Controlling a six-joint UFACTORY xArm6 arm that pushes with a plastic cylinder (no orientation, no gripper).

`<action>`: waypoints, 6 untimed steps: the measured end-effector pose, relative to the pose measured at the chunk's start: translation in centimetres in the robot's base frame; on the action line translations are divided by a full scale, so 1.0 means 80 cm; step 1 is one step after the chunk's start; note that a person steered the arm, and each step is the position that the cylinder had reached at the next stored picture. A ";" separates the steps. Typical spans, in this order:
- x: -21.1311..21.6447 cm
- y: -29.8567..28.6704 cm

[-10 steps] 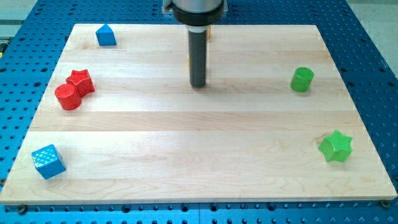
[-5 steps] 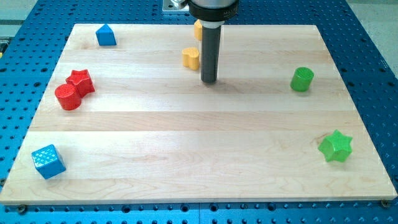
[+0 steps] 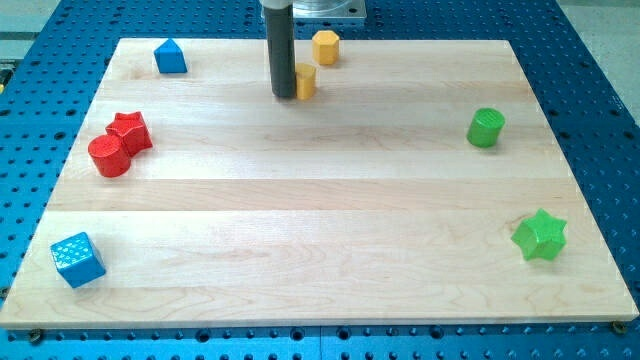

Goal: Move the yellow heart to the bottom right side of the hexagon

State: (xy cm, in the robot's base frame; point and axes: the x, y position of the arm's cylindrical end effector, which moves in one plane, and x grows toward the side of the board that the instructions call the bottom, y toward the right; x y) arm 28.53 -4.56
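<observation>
On a pale wooden worktop [image 3: 330, 230], my tip [image 3: 285, 96], a plain dark rod tool that grips nothing, touches the nine o'clock side of the yellow heart block [image 3: 306, 81]. The yellow hexagon block [image 3: 325, 47] sits near, at one o'clock.

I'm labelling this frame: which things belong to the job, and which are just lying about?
Job: yellow heart, yellow hexagon, my tip at the heart's left.
Lying about: blue house-shaped block, red star, red cylinder, blue cube, green cylinder, green star.
</observation>
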 end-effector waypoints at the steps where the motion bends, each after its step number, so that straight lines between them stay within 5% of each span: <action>1: -0.017 0.004; 5: 0.057 0.046; 6: 0.006 0.060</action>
